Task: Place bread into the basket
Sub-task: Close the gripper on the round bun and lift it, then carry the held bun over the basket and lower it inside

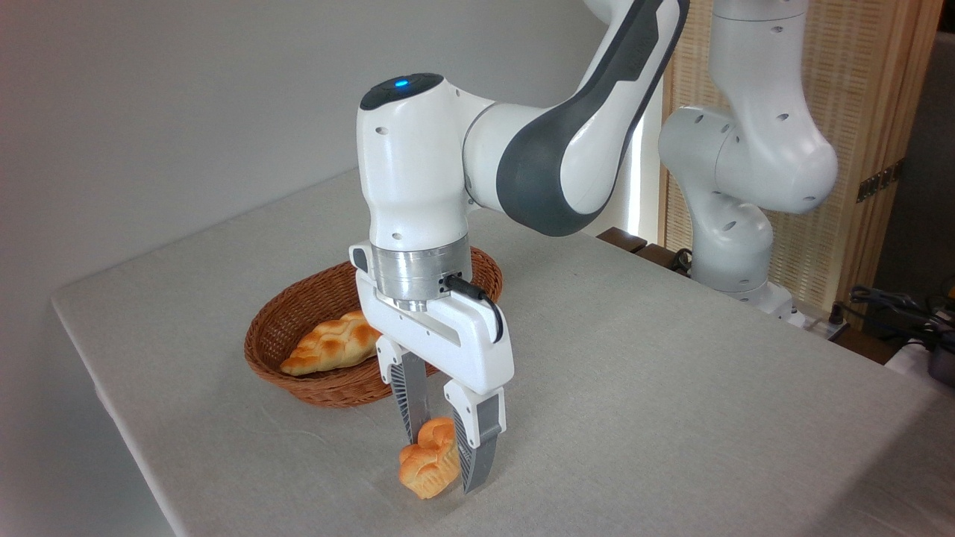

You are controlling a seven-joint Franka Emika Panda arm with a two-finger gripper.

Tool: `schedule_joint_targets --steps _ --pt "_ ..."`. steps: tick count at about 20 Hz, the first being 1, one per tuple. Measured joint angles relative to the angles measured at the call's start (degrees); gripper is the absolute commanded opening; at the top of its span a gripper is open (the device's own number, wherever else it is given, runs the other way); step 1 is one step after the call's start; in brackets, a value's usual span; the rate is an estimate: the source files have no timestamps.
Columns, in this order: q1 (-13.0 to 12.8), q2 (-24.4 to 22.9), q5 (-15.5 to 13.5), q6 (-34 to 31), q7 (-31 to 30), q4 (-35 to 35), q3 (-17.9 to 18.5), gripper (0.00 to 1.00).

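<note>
One small, lumpy golden-orange bun sits low in the frame's centre, on the grey worktop, where our tool's open fingers flank its soft, light, crushable sides, near the oval brown wicker basket.

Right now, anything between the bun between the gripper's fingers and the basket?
Nothing visible on the table blocks the way. The bread sits between the fingers of the gripper, in front of the basket. It only has to clear the basket's near rim. A braided loaf already lies in the left half; the right half is hidden behind the gripper.
</note>
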Motion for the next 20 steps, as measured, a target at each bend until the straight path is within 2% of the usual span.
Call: schedule_joint_targets --steps 3,20 --pt "0.0 0.0 0.8 0.0 1.4 0.0 0.0 0.22" --pt "0.2 -0.1 1.0 0.0 1.6 0.1 0.3 0.22"
